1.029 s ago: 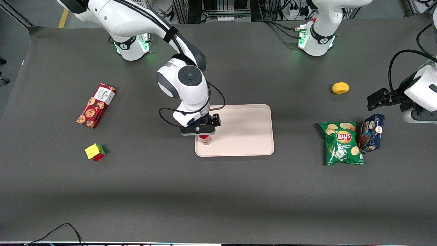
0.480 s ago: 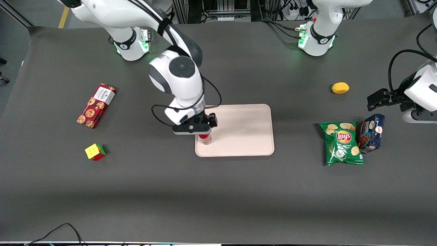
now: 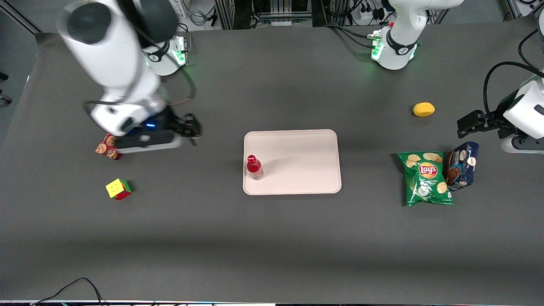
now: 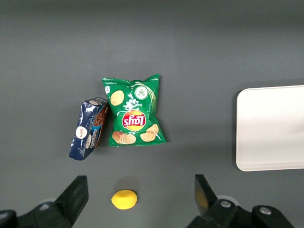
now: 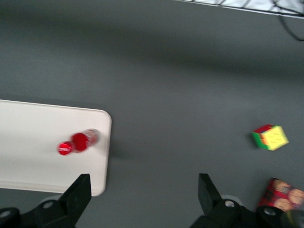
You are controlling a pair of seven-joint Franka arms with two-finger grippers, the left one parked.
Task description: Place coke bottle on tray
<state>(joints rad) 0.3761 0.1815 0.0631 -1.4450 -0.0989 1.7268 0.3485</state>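
Front view shows the change plainly — half a second ago my gripper (image 3: 187, 129) sat right over the coke bottle (image 3: 254, 166); now it has swung well away toward the working arm's end of the table, high above bare table between the tray and the red cookie box (image 3: 106, 149). Its fingers (image 5: 80, 194) stand apart, holding nothing. The bottle stands upright on the tray (image 3: 306, 148), just inside one short rim, near a corner — the placing looks done.

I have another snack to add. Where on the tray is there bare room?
The tray is bare except where the coke bottle stands by its rim nearest the gripper. That gripper hangs open over bare table between the tray and the cookie box.
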